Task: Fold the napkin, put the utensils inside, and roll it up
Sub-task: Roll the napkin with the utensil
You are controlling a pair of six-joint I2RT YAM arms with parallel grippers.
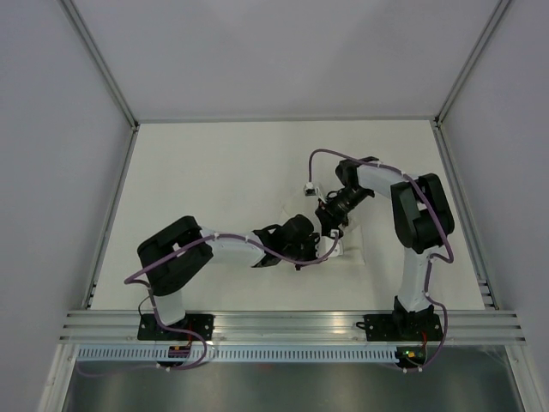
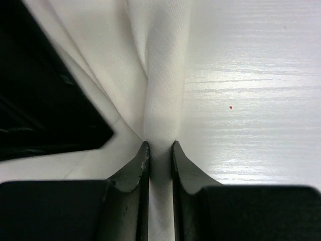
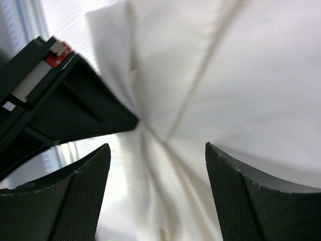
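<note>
**A:** What is the left gripper [image 2: 160, 150] doing?

**B:** Its jaws are pressed almost together on a raised ridge of the napkin [image 2: 161, 75]. They pinch the white cloth so the fold line is anchored against the table [image 2: 251, 100].

**A:** And the right gripper [image 3: 158, 165]?

**B:** Spread wide and gripping nothing, with cloth fanning out just ahead of it. I judge it is free to take a new hold while the left one holds the crease.

**A:** Where does the napkin lie overall?

**B:** Around the middle of the table, between the two grippers. From above it is white on white and mostly hidden under them, so its outline is hard to make out.
</note>
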